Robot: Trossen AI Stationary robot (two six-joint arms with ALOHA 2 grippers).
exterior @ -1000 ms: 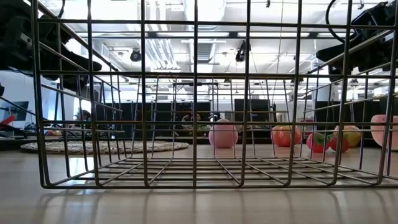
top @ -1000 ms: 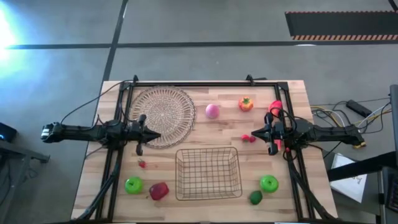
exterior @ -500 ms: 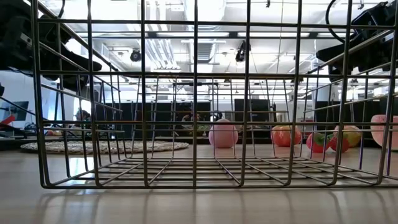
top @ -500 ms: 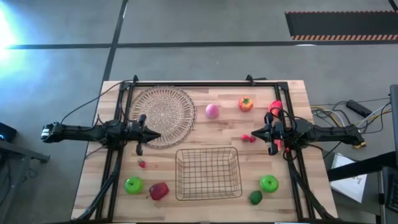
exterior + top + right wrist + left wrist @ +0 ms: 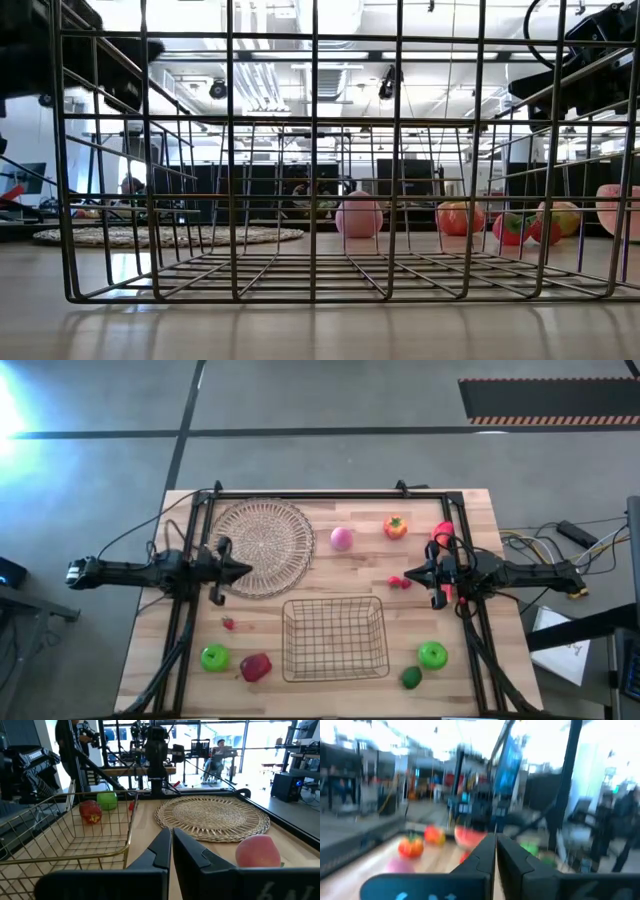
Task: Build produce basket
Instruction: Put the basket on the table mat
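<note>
The wire basket stands on its base at the table's near middle; it fills the low view. Produce lies loose on the table: a pink peach, an orange tomato, a watermelon slice, red berries, a green apple, a red apple, a second green apple and a dark green piece. My left gripper is shut and empty above the woven mat's near edge. My right gripper is shut and empty beside the berries.
A round woven mat lies at the far left. A dark metal frame runs along the table's far edge and down both sides. A tiny red berry lies left of the basket. People and equipment show in the room beyond.
My left gripper has risen; in the low view its arm stands higher than before. It stays shut. The produce and the basket have kept still.
</note>
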